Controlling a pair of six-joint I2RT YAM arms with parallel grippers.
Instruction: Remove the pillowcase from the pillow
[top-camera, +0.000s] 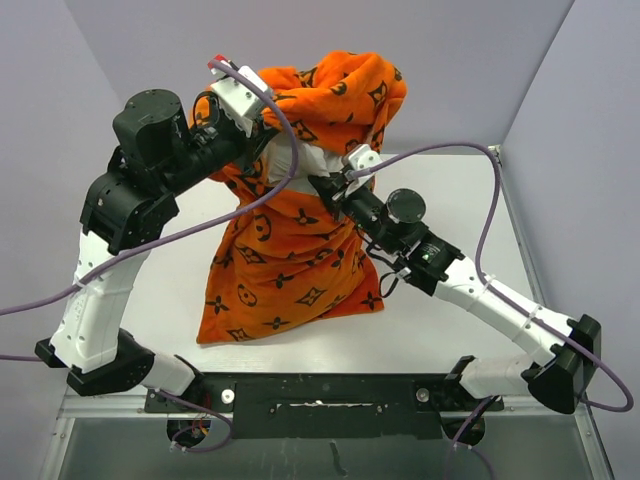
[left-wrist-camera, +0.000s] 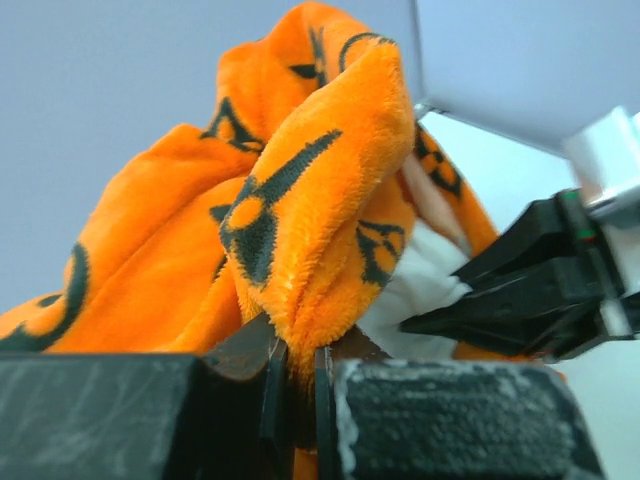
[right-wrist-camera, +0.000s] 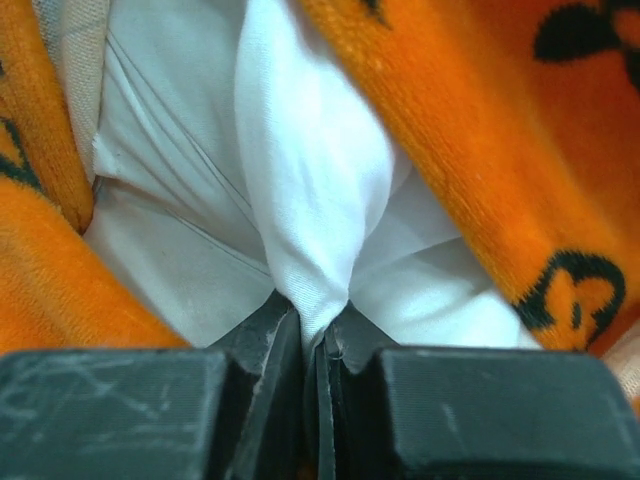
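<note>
Two grips divide the work here: your left gripper (left-wrist-camera: 297, 365) is clenched on a thick fold of the pillowcase (top-camera: 290, 260) at its open mouth, and your right gripper (right-wrist-camera: 315, 335) is pinched tight on a ridge of the white pillow (right-wrist-camera: 310, 190) that shows through that opening. The bundle stands roughly upright near the middle of the desk (top-camera: 440, 330), with its closed lower end spread on the surface and its upper end lifted between the two grippers. The arrangement makes sense: you hold the pillowcase high and off to the left so that the mouth gapes, which lets the right gripper reach the pillow itself rather than the plush. With each gripper on a different layer, pulling them apart should slide one out of the other. Nearly all of the pillow sits inside the pillowcase, with only a white patch showing at the opening, so I judge the removal barely begun. Watch the right pinch: it holds only a slim pleat of smooth cloth that could slip, and the plush may drag on the pillow as you draw it out
</note>
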